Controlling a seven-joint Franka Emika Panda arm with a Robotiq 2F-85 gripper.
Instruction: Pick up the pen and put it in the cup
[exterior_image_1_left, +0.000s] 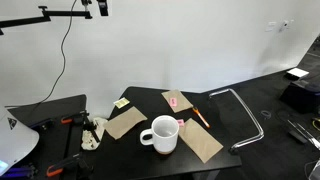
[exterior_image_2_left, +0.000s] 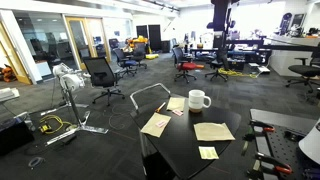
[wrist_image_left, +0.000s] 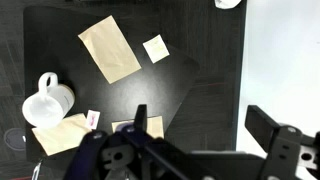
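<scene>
The white mug (exterior_image_1_left: 160, 134) stands upright on the black table (exterior_image_1_left: 150, 100), and shows in both exterior views (exterior_image_2_left: 198, 100) and at the left of the wrist view (wrist_image_left: 45, 102). The thin orange pen (exterior_image_1_left: 201, 117) lies flat on the table beside the mug, between two brown paper sheets. I cannot make it out in the wrist view. My gripper (wrist_image_left: 205, 125) is open and empty, high above the table. It hangs at the top of an exterior view (exterior_image_2_left: 220, 22).
Brown paper sheets (wrist_image_left: 110, 50) (exterior_image_1_left: 125, 123), a yellow sticky note (wrist_image_left: 155, 48) and two small pink paper pieces (wrist_image_left: 93, 118) lie on the table. A metal tube frame (exterior_image_1_left: 245, 110) stands at the table's side. Office chairs (exterior_image_2_left: 100, 75) stand beyond.
</scene>
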